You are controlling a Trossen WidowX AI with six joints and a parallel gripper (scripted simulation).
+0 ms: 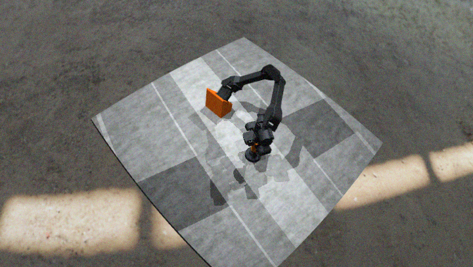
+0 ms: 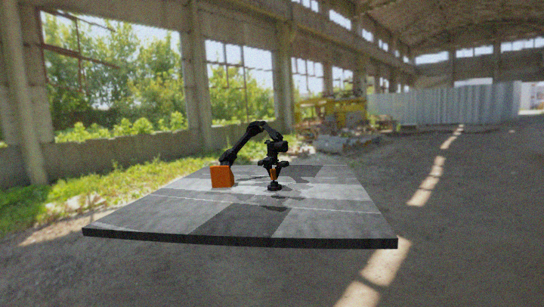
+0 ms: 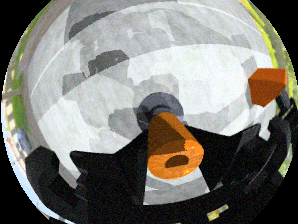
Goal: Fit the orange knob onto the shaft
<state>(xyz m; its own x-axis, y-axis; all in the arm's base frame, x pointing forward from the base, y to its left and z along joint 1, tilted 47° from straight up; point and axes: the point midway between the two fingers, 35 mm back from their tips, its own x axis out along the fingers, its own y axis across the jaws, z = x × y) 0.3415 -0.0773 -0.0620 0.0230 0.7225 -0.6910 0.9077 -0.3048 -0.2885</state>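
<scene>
- Gripper [image 1: 254,145] [image 2: 273,171] [image 3: 165,131]: fingers pinching the orange knob, directed downward.
- Orange knob [image 1: 253,147] [image 2: 273,173] [image 3: 171,145]: held between the fingertips, above the round pedestal; its near end shows a dark D-shaped opening in the wrist view.
- Round pedestal [image 1: 252,157] [image 2: 274,187] [image 3: 161,106]: dark, standing on the patterned table [image 1: 132,145] [image 2: 243,221] [image 3: 210,65] below the gripper. Whether the knob is engaged on the shaft cannot be told.
- Arm [image 1: 254,77] [image 2: 242,144]: black, bent in an arch from beside the orange block to the pedestal.
- Orange block [image 1: 217,104] [image 2: 221,177] [image 3: 267,87]: on the table, at the arm's base, well apart from the pedestal.
</scene>
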